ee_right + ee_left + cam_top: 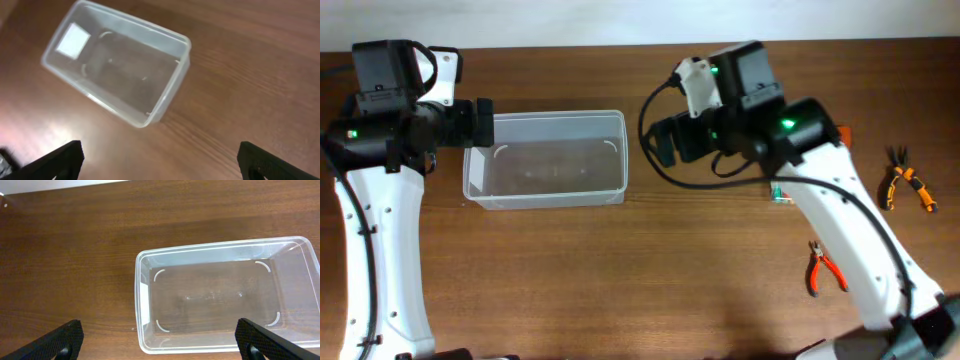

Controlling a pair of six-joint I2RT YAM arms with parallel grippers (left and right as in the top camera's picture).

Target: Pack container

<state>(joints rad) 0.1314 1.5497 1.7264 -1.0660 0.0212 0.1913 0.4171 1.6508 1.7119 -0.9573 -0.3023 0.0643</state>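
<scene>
On the table [620, 270], between my left gripper [160, 332] and right gripper [160, 152], rests the container [545, 160]. Both jaws stand spread wide, pinching nothing. Its pale square may be glare.

left arm [380, 250] reaching inward, left fingers [62, 340] spread wide | right arm [850, 230] reaching inward, right fingers [60, 157] spread wide

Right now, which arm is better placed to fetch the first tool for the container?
Probably right. The red pliers and the orange pliers lie on its side, and its fingers are open; the left arm stands beside the container.
</scene>
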